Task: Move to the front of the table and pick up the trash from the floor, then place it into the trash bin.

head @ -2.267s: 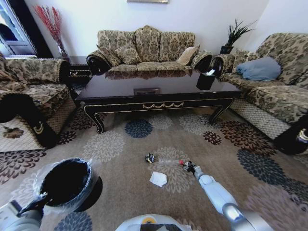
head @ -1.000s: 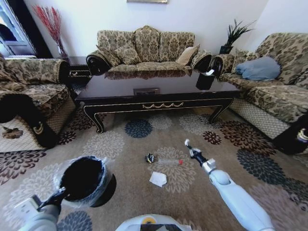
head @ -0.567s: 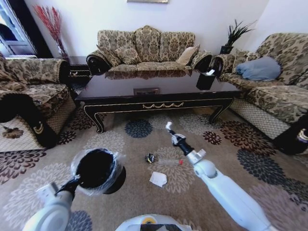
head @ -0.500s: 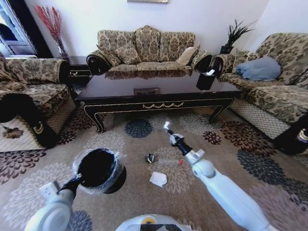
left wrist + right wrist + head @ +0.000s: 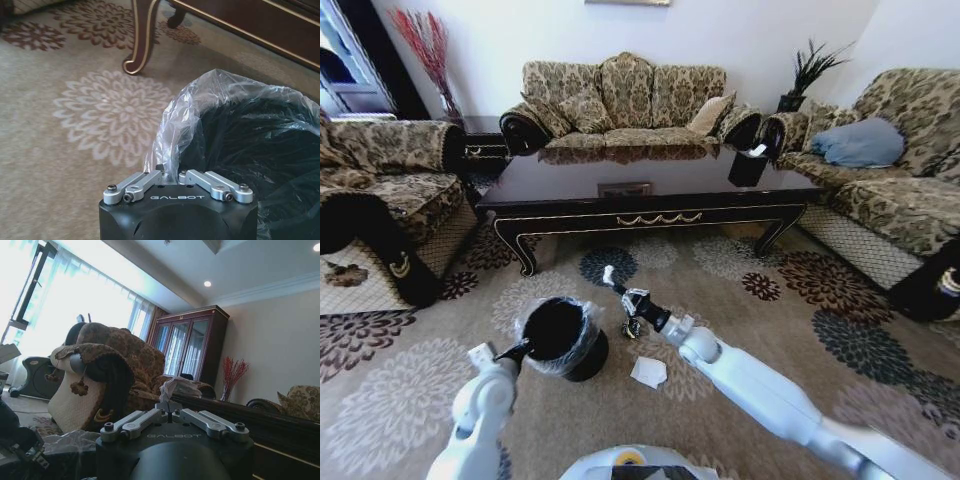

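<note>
Around the dark table (image 5: 650, 190), patterned sofas (image 5: 620, 100) ring flowered carpet (image 5: 790, 290).

The left tool (image 5: 510, 352) is carrying the trash bin (image 5: 558, 332) down from the near left and in toward the middle, so the bin is now hanging just left of the dark wrapper (image 5: 632, 328), closer to the tabletop (image 5: 650, 190) than 2.3 s ago. The right tool (image 5: 611, 277) is swinging away from the spot beside the bottle's red cap, rising and crossing leftward over the litter, and is now holding a small white scrap (image 5: 172, 388) near the bin's rim. The right arm is now stretching across the bottle's place, covering it. The white paper (image 5: 648, 372) is lying just right of the bin now.
</note>
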